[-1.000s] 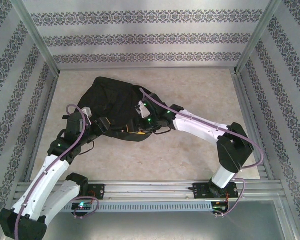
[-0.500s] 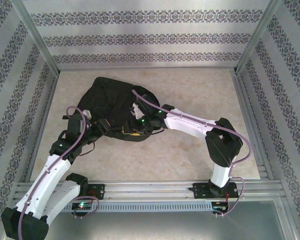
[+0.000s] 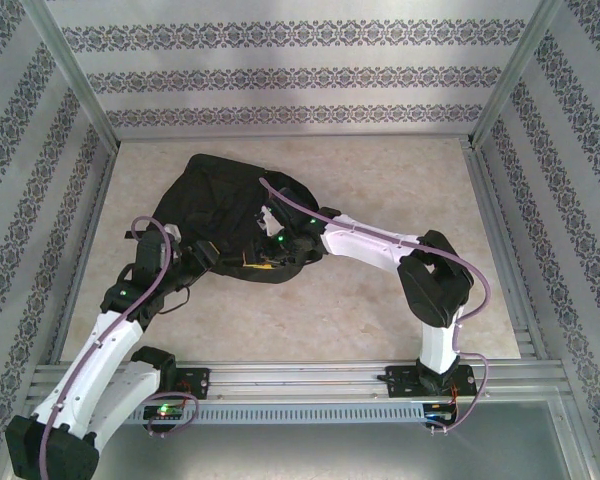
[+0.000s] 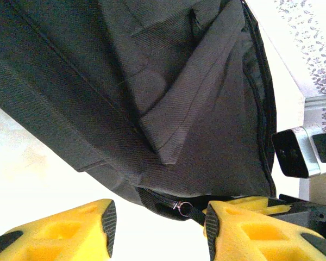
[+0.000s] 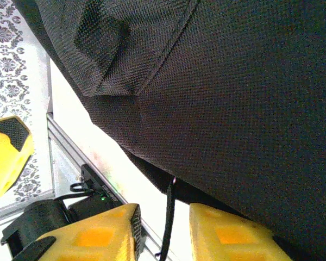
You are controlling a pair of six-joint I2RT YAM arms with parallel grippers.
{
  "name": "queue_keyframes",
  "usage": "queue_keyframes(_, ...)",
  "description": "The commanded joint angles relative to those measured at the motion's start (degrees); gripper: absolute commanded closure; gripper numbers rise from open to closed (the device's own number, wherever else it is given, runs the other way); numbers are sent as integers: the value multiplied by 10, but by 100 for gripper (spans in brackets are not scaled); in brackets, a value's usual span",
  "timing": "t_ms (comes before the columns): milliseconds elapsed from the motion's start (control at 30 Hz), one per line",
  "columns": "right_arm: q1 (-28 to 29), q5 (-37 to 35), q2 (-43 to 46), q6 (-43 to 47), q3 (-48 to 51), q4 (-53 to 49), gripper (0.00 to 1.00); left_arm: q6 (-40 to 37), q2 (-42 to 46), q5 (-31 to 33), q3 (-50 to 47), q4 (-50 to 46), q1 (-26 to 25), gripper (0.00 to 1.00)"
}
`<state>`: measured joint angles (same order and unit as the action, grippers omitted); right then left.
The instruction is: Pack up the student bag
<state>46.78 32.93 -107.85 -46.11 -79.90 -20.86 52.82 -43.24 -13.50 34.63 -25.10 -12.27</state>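
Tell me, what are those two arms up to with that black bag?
A black backpack lies on the table, and the robot is working at its near edge. The left gripper is open by a zipper pull. The right gripper is open too, with a thin black cord hanging between its fingers. Neither looks clamped on anything.

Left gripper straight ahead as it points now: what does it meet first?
Most likely the student bag: its zippered lower edge and zipper pull lie right ahead of the open left gripper, though depth is unclear.
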Motion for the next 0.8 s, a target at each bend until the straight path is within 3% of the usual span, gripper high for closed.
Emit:
queue_keyframes(0,9,9,-10,5,-17,-10,73,12,8,2,-7,-1,10,51)
queue_keyframes(133,11,6,-15,10,-22,-20,76,17,8,6,-7,-4,12,51)
queue_keyframes(300,12,5,-13,16,-21,-24,100,35,11,46,6,-66,12,44)
queue_keyframes(433,12,-6,7,27,-8,-28,100,76,7,64,3,-98,17,40)
queue_keyframes(767,13,2,17,23,12,-5,100,146,-105,38,-63,144,23,44)
